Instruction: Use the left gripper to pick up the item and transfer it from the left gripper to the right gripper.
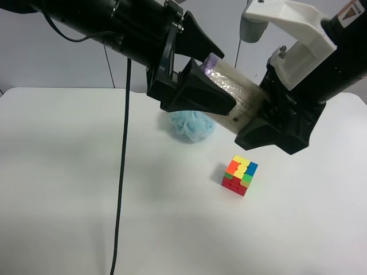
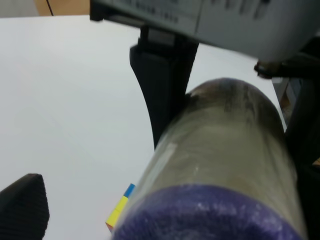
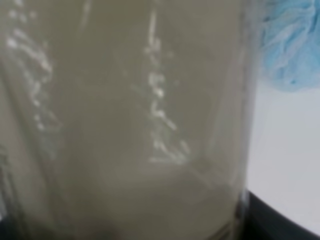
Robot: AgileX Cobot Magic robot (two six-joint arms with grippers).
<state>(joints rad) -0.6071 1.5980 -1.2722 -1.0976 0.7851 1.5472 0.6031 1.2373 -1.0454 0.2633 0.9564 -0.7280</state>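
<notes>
The item (image 1: 241,86), a cream-labelled roll with purple ends, hangs above the table between both arms. The left gripper (image 1: 228,77), on the all-black arm at the exterior high view's left, has its jaws spread around the purple end. In the left wrist view one of its fingers (image 2: 25,207) stands well apart from the roll (image 2: 220,165). The right gripper (image 1: 261,114), on the white-housed arm, is shut on the roll's other end, and one of its fingers (image 2: 162,90) presses against it. The roll (image 3: 125,125) fills the right wrist view.
A light-blue mesh puff (image 1: 192,125) lies on the white table (image 1: 69,172) under the arms; it also shows in the right wrist view (image 3: 292,45). A multicoloured puzzle cube (image 1: 239,175) stands in front of it. A black cable (image 1: 121,172) hangs from the black arm.
</notes>
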